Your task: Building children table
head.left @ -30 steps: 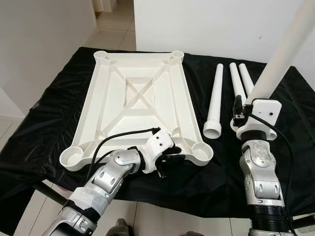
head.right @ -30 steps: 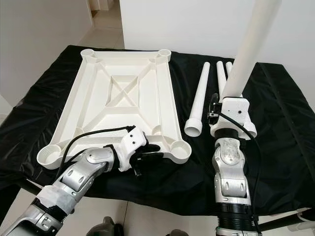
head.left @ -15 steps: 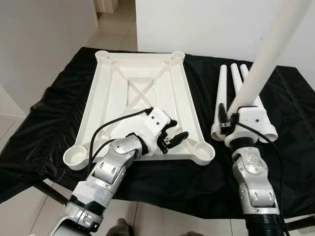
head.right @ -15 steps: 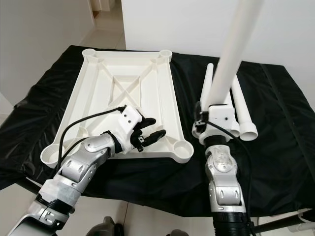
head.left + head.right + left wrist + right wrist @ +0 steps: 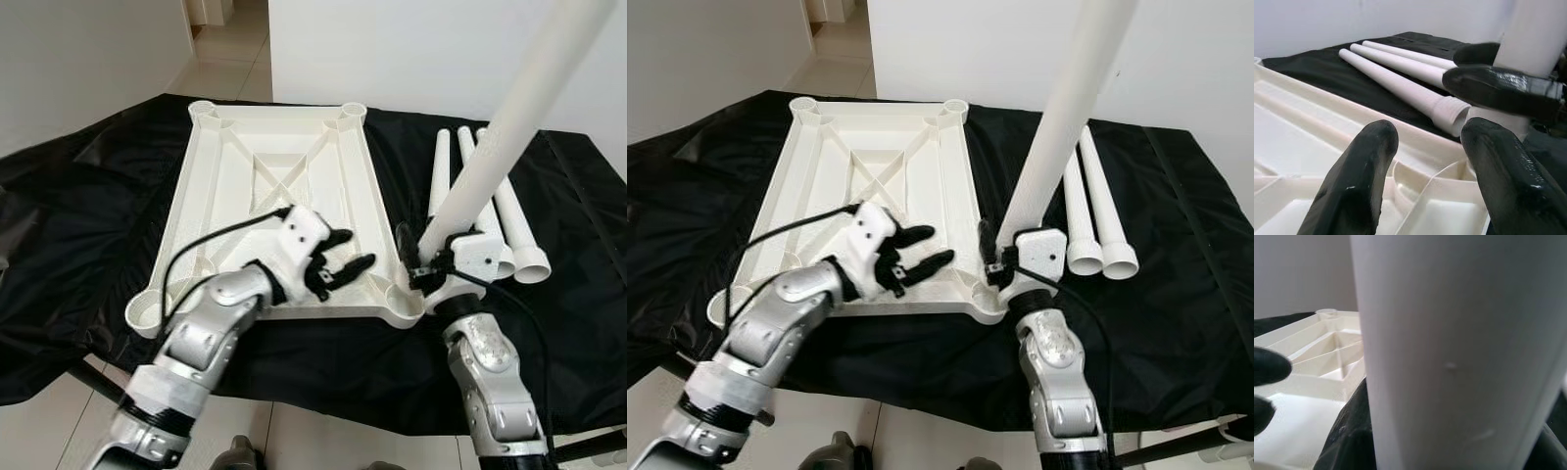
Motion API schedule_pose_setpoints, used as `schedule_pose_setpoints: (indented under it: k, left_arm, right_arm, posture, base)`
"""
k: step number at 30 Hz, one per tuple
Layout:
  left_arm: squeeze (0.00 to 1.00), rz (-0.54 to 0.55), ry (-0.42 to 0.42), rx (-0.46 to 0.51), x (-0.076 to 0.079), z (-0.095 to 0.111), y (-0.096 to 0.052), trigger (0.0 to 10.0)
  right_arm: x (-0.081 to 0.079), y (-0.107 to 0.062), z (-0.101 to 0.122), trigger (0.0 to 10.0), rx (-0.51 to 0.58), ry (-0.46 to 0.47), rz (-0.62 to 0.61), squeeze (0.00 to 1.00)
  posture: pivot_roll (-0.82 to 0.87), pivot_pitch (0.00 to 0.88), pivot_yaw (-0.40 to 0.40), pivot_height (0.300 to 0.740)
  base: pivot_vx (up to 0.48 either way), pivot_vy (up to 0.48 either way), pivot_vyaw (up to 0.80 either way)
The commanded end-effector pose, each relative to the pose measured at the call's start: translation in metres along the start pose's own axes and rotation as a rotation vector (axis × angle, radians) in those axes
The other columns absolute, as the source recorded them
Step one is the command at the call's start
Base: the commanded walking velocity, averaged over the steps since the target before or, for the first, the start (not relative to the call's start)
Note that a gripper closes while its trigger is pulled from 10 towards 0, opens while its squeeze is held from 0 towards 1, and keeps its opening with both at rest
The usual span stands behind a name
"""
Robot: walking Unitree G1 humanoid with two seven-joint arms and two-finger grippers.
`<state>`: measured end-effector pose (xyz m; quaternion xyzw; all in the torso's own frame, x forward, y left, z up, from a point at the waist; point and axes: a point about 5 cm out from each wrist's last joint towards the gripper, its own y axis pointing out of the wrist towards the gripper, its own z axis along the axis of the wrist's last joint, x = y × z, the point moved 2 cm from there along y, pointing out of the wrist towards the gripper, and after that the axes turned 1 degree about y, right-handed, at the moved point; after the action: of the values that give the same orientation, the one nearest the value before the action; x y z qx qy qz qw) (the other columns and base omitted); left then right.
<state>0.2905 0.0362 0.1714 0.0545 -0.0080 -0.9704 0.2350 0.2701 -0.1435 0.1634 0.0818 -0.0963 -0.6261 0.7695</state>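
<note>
Three loose legs (image 5: 495, 201) are left lying side by side on the black cloth (image 5: 78, 215) that covers the desk, to the right of the upturned white tabletop (image 5: 274, 196). A fourth leg (image 5: 509, 127) is held upright and a little tilted by the right gripper (image 5: 423, 269), whose jaws are closed on its lower end. Compared with one second ago, this leg has been carried from beside the loose legs to the near right corner socket (image 5: 407, 304) of the tabletop, so that its lower end is now just above or at the socket; whether it is already touching cannot be told. In the same time the left gripper (image 5: 343, 266) has been lifted from the front edge of the tabletop and is now held over the near right part of it, with its jaws open and nothing between them. In the left wrist view the two black fingers (image 5: 1359, 181) are seen apart, pointing toward the corner socket and the held leg. It is judged that the first leg is about to be fitted, and that a straight, careful lowering is needed. The tabletop lies with its ribs upward. Behind the desk a white wall (image 5: 411, 49) is seen, and a tiled floor (image 5: 230, 49) at the far left.
</note>
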Motion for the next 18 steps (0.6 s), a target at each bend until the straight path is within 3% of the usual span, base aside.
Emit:
schedule_pose_setpoints:
  k: [1, 10, 14, 18]
  left_arm:
    - [0.00, -0.143, -0.021, 0.008, 0.012, 0.001, -0.004, 10.0]
    - [0.00, -0.233, -0.043, -0.011, 0.020, -0.007, -0.019, 10.0]
    - [0.00, -0.293, -0.061, -0.037, 0.027, -0.012, -0.027, 10.0]
    - [0.00, -0.312, -0.061, -0.058, 0.032, -0.015, -0.028, 10.0]
  right_arm:
    - [-0.002, -0.004, 0.000, 10.0, 0.012, 0.013, 0.014, 0.00]
    - [0.002, -0.017, -0.026, 10.0, -0.080, 0.026, 0.003, 0.00]
    - [0.012, -0.024, -0.039, 10.0, -0.120, 0.091, -0.039, 0.00]
    - [0.010, -0.027, -0.044, 10.0, -0.130, 0.061, 0.000, 0.00]
  posture:
    - [0.00, 0.000, -0.006, 0.740]
    - [0.00, 0.000, -0.015, 0.740]
    - [0.00, 0.000, -0.015, 0.740]
    - [0.00, 0.000, -0.012, 0.740]
  base:
    - [0.000, 0.000, 0.00]
    - [0.000, 0.000, 0.00]
    - [0.000, 0.000, 0.00]
    - [0.000, 0.000, 0.00]
